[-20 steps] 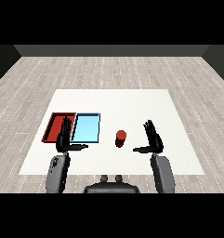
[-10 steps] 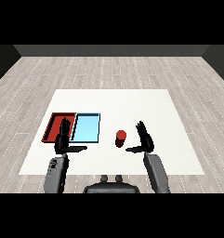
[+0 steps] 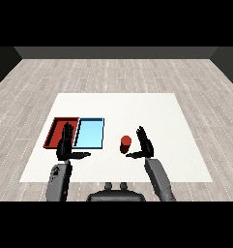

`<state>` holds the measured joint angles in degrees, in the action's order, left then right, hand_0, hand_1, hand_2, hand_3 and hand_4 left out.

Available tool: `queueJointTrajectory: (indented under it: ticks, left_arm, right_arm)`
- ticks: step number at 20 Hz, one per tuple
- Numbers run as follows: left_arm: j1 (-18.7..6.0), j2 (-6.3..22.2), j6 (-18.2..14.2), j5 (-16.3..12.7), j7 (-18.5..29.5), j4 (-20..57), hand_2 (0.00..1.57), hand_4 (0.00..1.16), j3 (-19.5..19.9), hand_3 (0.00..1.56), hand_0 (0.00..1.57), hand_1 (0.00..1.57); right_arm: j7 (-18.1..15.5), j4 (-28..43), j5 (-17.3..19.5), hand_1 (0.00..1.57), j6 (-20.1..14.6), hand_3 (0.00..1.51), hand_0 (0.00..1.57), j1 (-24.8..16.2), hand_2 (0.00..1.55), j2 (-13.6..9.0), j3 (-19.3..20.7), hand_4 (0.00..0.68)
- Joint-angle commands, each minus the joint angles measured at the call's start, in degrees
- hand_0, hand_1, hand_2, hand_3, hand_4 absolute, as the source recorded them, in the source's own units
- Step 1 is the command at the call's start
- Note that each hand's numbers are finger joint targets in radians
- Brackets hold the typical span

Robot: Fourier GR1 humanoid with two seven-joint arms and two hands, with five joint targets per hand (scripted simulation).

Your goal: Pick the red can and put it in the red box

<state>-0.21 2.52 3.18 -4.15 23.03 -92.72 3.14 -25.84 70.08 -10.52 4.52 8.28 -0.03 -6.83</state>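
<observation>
The task is barely begun: the red can [image 3: 126, 143] stands upright on the white counter [image 3: 161, 111], just at three o'clock of the light blue tray [image 3: 89, 133], not yet lifted. The right robot hand [image 3: 145, 145] hovers at the can's three o'clock, fingers straight and thumb spread, close but apparently apart from it. The left robot hand [image 3: 66, 147] is open at the red tray's [image 3: 54, 131] near edge. Grasping, carrying across to nine o'clock and releasing all remain.
</observation>
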Motion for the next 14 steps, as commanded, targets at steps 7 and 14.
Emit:
queueJointTrajectory:
  ticks: [7,14]
  left_arm:
    - [-8.0,1.7,0.4,-0.9,0.1,8.3,0.00,0.00,3.0,0.00,0.00,0.00]
    - [1.7,-0.3,-0.2,0.7,-0.7,-2.3,0.00,0.00,-1.0,0.00,0.00,0.00]
  right_arm:
    - [-5.0,-10.1,-1.8,0.00,0.2,0.00,0.00,2.8,0.00,0.0,1.0,0.000]
    - [-4.7,-12.6,-8.6,0.00,-10.1,0.00,0.00,8.8,0.00,0.0,-9.1,0.000]
